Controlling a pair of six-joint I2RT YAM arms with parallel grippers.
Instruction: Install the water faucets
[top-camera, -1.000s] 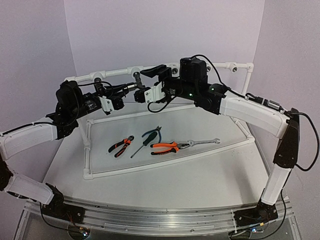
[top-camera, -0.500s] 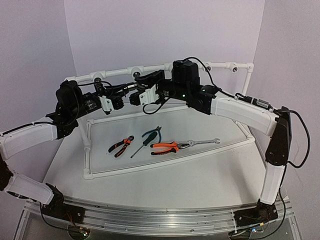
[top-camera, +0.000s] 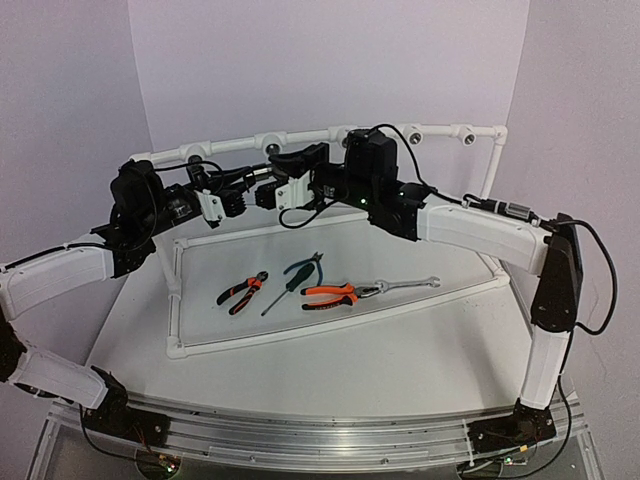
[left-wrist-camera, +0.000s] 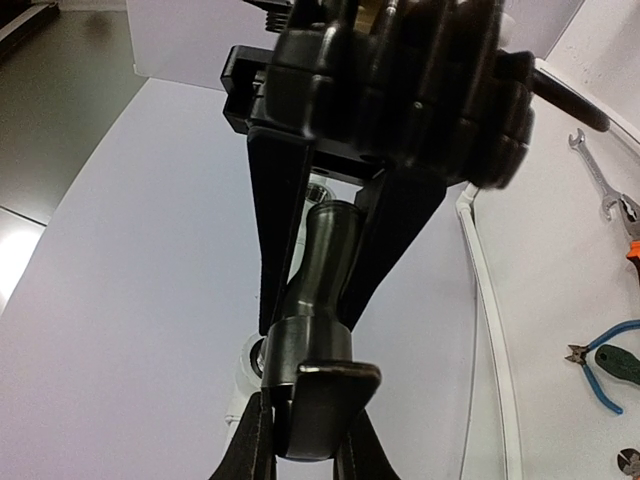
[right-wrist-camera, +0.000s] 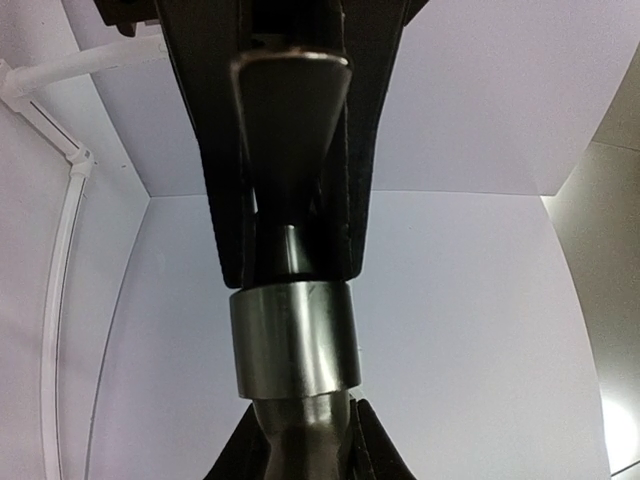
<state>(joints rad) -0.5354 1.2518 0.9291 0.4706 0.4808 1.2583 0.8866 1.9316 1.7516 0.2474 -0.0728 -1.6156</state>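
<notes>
From the top camera I see both arms lifted up and meeting in the air over the far left part of the surface (top-camera: 400, 350). The left end effector (top-camera: 248, 198) and the right end effector (top-camera: 274, 192) are nose to nose. The tap (top-camera: 261, 193) is a small dark thing between them, and it is hard to make out from here. Just past them is the far rail of the white pipe frame (top-camera: 440, 131), which has round holes in it. The pliers (top-camera: 330, 294) and a wrench (top-camera: 405, 285) lie flat inside the frame, well apart from the arms.

From the left wrist camera I see my own left end effector (left-wrist-camera: 305, 440) at the bottom, clamped tight on the blocky end of the tap (left-wrist-camera: 322, 260). The right end effector (left-wrist-camera: 310, 310) reaches in from the top, with one finger on each side of the tap's round body.

From the right wrist camera I see the right end effector (right-wrist-camera: 305, 440) at the bottom. Its fingers look pressed onto the thin part of the tap (right-wrist-camera: 295, 340), below the shiny ring. The left end effector (right-wrist-camera: 292, 265) grips the wide flat end at the top.

So I think both are holding the one tap, and this is a pass from arm to arm. No tap is in the pipe yet. Next, I think one side must let go. Then the other has to line the tap up straight with a hole in the rail and turn it in. I cannot tell which end goes in.
</notes>
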